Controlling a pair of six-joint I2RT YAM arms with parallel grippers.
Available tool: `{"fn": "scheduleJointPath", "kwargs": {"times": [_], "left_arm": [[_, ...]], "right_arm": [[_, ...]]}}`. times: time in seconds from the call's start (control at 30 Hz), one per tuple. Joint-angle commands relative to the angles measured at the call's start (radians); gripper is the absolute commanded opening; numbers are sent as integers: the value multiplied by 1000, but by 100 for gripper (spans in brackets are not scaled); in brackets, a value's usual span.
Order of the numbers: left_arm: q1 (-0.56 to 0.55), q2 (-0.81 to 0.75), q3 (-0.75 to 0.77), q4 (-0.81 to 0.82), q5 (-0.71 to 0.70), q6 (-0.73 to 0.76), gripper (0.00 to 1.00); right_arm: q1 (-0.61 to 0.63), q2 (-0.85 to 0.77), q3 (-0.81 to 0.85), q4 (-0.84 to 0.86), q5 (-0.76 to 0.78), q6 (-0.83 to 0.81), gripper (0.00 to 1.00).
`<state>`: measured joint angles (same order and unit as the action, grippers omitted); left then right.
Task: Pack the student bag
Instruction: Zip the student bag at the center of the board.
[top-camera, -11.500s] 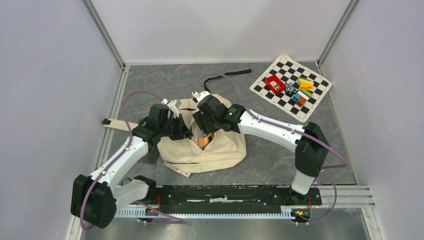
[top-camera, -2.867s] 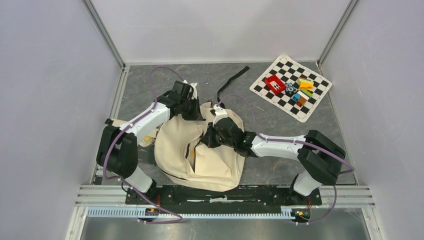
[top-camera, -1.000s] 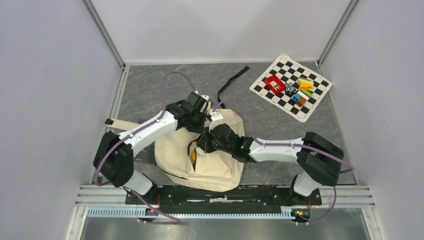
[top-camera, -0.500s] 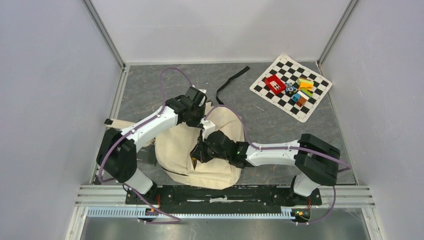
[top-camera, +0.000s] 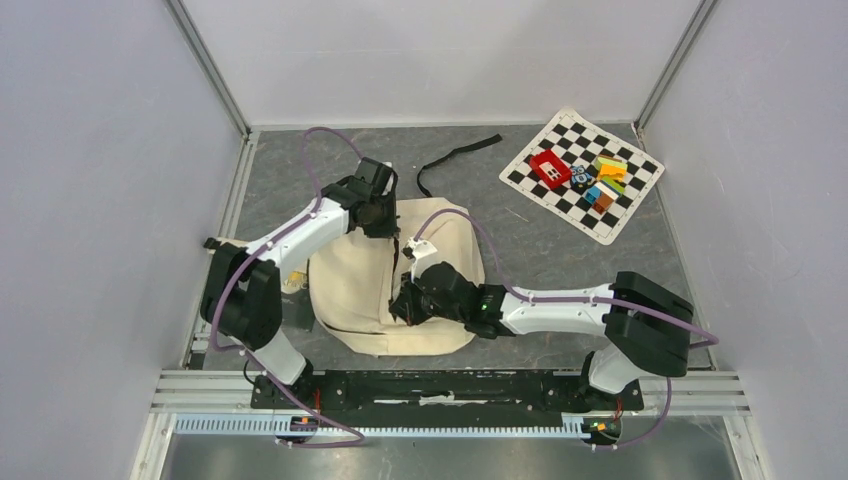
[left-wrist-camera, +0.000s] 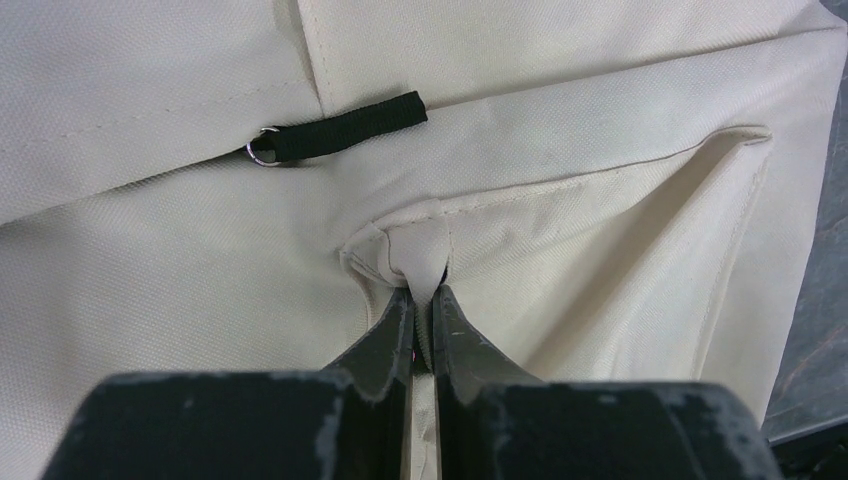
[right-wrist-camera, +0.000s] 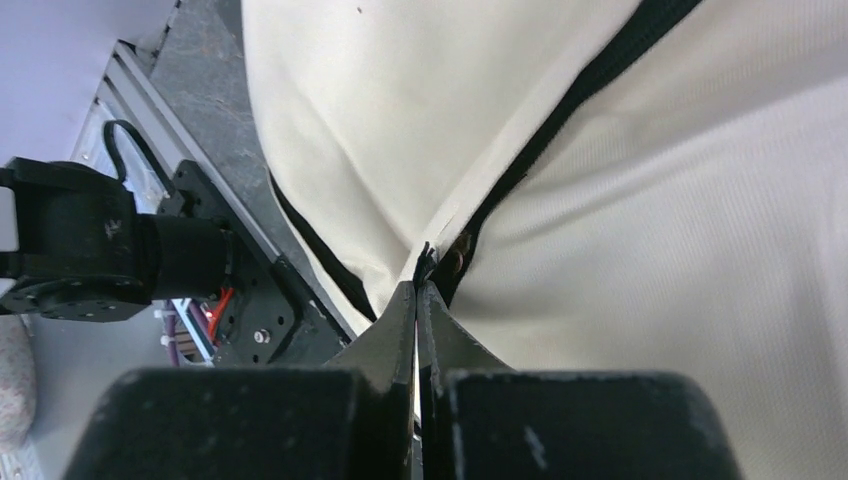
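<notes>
Grey marbled table (top-camera: 560, 290), walled by pale panels, carries the student bag (top-camera: 350, 290) lying flat at centre-left. From above, the left gripper (top-camera: 378, 215) sits at the bag's far edge and the right gripper (top-camera: 403, 300) on its middle seam, but the grips are unreadable. The left wrist view shows the left gripper (left-wrist-camera: 422, 300) pinching a fold of cream canvas below a black webbing tab (left-wrist-camera: 345, 125). The right wrist view shows the right gripper (right-wrist-camera: 417, 290) pressed together on the zipper pull (right-wrist-camera: 427, 255) of the black zipper (right-wrist-camera: 590, 85). Only the top view catches the checkered mat (top-camera: 625, 215) with toy blocks (top-camera: 600, 180).
</notes>
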<state>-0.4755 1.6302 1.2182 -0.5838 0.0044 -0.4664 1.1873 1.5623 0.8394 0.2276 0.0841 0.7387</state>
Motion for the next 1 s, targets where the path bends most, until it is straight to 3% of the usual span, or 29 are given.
{"fn": "scheduleJointPath", "kwargs": {"times": [0.0,0.77,0.97], "left_arm": [[48,30,78,203,-59,-24,2],[80,18,113,151,-116,22,2],[80,-11,83,168,-45,25,4]], "right_arm": [[39,-50,-60,-17,-69,10,0],[58,-113,-131,-112,-129,-66,0],[57,-170,-73,-240,-40,-114,0]]}}
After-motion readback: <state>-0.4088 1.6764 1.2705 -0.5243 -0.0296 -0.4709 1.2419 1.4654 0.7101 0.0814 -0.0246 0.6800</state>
